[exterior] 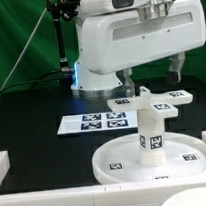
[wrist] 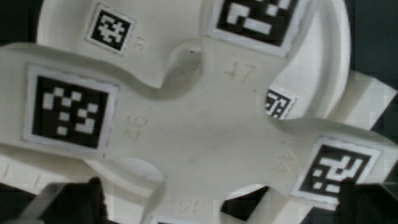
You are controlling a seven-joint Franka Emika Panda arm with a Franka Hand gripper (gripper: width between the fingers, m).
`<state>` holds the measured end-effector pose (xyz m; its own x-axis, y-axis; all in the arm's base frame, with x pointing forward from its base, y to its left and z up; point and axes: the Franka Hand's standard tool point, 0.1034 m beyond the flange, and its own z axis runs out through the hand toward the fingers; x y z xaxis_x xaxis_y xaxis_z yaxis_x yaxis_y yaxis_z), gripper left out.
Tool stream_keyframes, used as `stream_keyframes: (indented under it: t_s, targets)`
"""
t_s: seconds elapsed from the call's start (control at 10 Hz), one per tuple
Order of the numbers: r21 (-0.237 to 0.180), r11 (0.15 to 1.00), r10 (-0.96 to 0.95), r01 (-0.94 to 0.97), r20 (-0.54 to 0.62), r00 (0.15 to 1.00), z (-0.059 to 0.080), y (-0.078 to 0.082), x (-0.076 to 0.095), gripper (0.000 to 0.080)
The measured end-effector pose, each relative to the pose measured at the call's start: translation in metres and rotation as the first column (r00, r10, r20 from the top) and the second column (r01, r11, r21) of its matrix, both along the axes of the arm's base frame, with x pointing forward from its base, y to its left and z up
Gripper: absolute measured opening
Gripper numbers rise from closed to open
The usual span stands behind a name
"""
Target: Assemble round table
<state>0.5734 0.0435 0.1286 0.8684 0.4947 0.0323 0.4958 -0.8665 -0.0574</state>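
The round rimmed disc (exterior: 156,159) lies flat on the black table at the front. The short cylindrical leg (exterior: 154,137) stands upright in its middle. The cross-shaped piece (exterior: 159,99) sits on top of the leg, level, with tags on its arms. My gripper (exterior: 174,73) hangs just above the cross-shaped piece, with a small gap below the dark fingers (exterior: 168,72). The fingers look apart and hold nothing. In the wrist view the cross-shaped piece (wrist: 187,110) fills the picture from very close; the fingertips are not clearly seen there.
The marker board (exterior: 95,122) lies on the table behind the disc, towards the exterior view's left. The arm's white base (exterior: 94,77) stands behind it. White rails edge the table at the front (exterior: 99,200) and at the left (exterior: 1,164).
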Motion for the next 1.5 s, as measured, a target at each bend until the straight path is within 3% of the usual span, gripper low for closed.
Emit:
stream_keyframes:
  t_s: [0.4, 1.5]
  targets:
    - [-0.006, 0.967, 0.253, -0.253, 0.016, 0.967, -0.004, -0.003, -0.003, 0.0649]
    - [-0.015, 0.955, 0.297, -0.297, -0.009, 0.955, -0.021, -0.007, -0.01, 0.0649]
